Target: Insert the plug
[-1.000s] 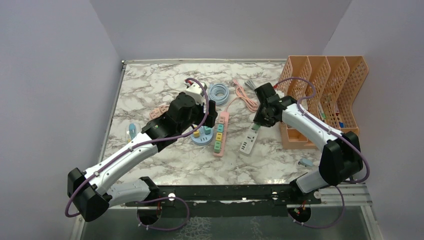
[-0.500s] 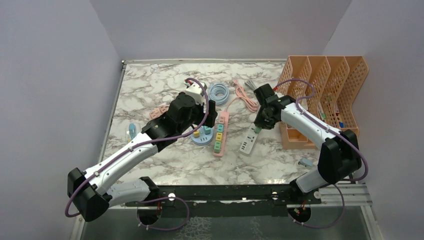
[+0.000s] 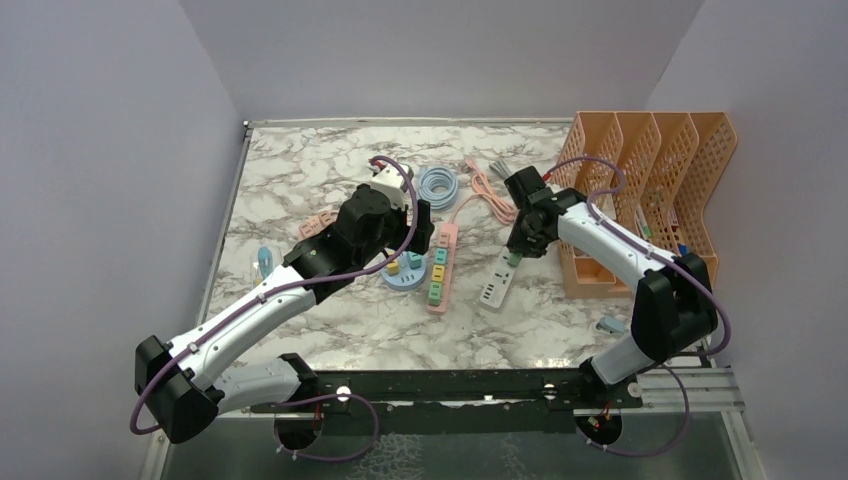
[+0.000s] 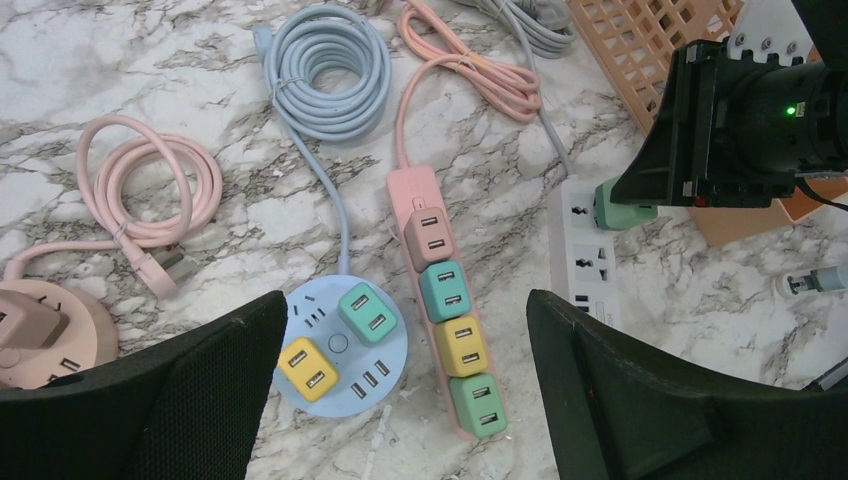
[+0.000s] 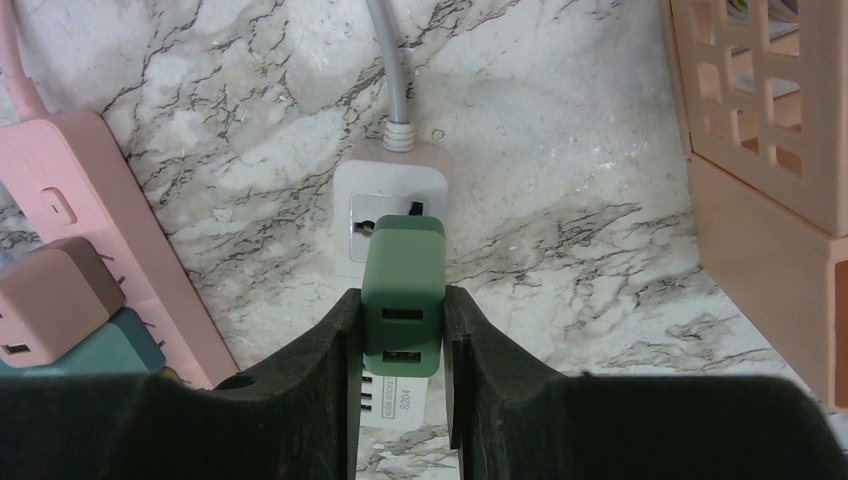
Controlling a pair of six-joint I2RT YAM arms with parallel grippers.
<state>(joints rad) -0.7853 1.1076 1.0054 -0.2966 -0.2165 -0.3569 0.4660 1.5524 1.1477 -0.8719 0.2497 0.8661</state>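
Note:
My right gripper [image 5: 402, 330] is shut on a green plug [image 5: 402, 290] with two USB ports on its back. It holds the plug just above the far socket of a white power strip [image 5: 392, 190]. In the top view the right gripper [image 3: 518, 248] is over the strip's far end [image 3: 497, 287]. The left wrist view shows the green plug [image 4: 622, 207] above the white strip [image 4: 583, 255] under the right gripper. My left gripper [image 4: 400, 400] is open and empty above a round blue power hub [image 4: 335, 345] and a pink power strip [image 4: 440, 290].
The pink strip carries several coloured adapters. The blue hub carries a teal and a yellow one. Coiled blue [image 4: 325, 65] and pink [image 4: 150, 185] cables lie behind. An orange file rack [image 3: 650, 190] stands right of the white strip. A round pink hub [image 4: 35, 330] is at the left.
My right gripper has shifted slightly left and toward the back with the green plug. The left arm has not moved.

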